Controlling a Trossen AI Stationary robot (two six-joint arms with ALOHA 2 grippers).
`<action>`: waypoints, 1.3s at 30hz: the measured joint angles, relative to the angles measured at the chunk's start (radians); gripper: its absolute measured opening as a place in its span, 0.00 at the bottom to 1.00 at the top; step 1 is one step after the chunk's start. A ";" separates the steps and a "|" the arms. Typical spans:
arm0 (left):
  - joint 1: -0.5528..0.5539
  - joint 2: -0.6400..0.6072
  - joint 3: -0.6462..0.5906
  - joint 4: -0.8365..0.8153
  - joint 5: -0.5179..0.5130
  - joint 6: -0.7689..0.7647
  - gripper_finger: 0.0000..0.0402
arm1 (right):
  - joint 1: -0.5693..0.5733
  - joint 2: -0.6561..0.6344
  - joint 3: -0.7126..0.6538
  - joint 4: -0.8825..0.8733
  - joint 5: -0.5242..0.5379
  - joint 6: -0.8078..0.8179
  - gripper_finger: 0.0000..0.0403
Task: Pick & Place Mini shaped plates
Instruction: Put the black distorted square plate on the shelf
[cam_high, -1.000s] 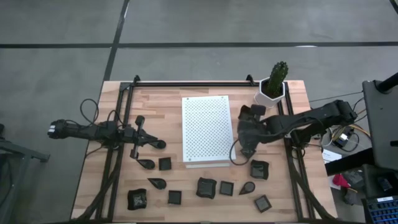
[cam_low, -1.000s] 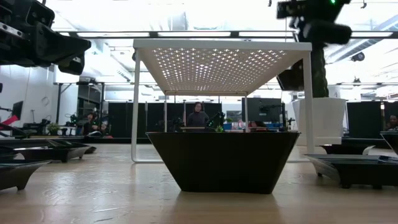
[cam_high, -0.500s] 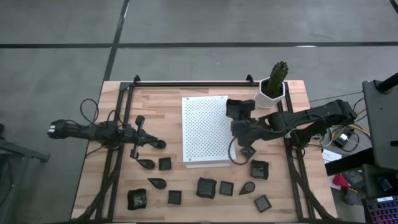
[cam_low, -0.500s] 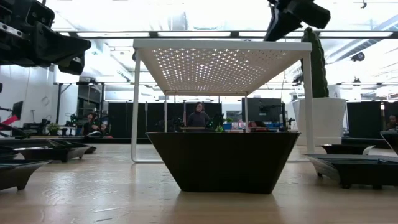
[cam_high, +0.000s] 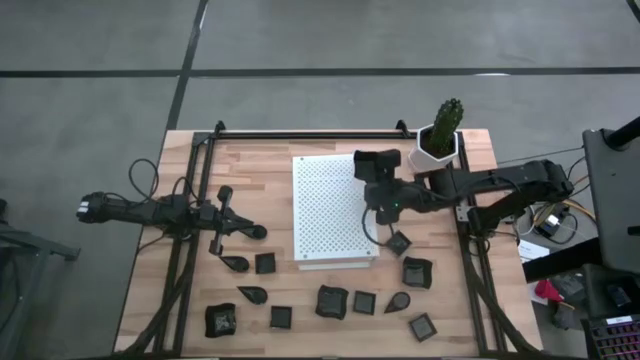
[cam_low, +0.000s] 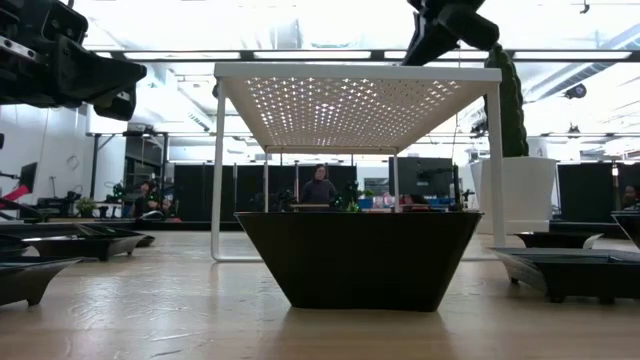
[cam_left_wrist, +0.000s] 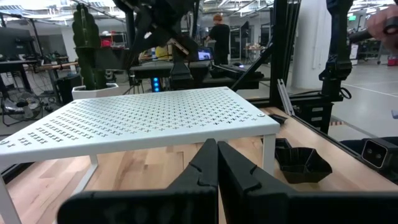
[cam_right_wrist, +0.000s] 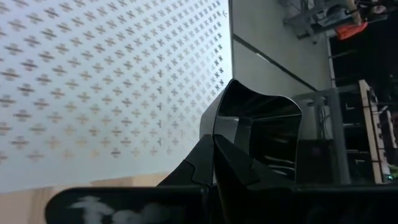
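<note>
The right tool (cam_right_wrist: 214, 146) is pinching a mini shaped plate (cam_right_wrist: 261, 134) by its rim, fingers closed on it, hovering over the right edge of the white perforated board (cam_high: 331, 210). The other mini plates (cam_high: 332, 301) are lying in a loose row on the desk (cam_high: 270, 150) in front of the board, one (cam_high: 399, 242) just beside its right edge. The left tool (cam_left_wrist: 216, 162) is waiting at the desk's left side, fingers pressed together, empty. The cactus pot (cam_high: 438, 146) is sitting behind.

Grey concrete floor (cam_high: 330, 35) with dark seam lines around the wooden table (cam_high: 255, 165). Beyond the table: bright ceiling lights (cam_low: 180, 95), dark monitors (cam_low: 420, 178), a person (cam_low: 319, 187) standing.
</note>
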 joint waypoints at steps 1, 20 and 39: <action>0.000 0.000 0.000 0.000 0.000 0.000 0.00 | -0.009 0.000 0.000 0.002 -0.023 -0.005 0.02; 0.000 0.002 0.000 -0.002 0.000 0.000 0.00 | -0.036 0.198 0.164 -0.069 -0.118 -0.034 0.02; 0.000 0.002 0.000 -0.009 0.000 0.000 0.00 | -0.040 0.216 0.142 -0.071 -0.129 -0.041 0.02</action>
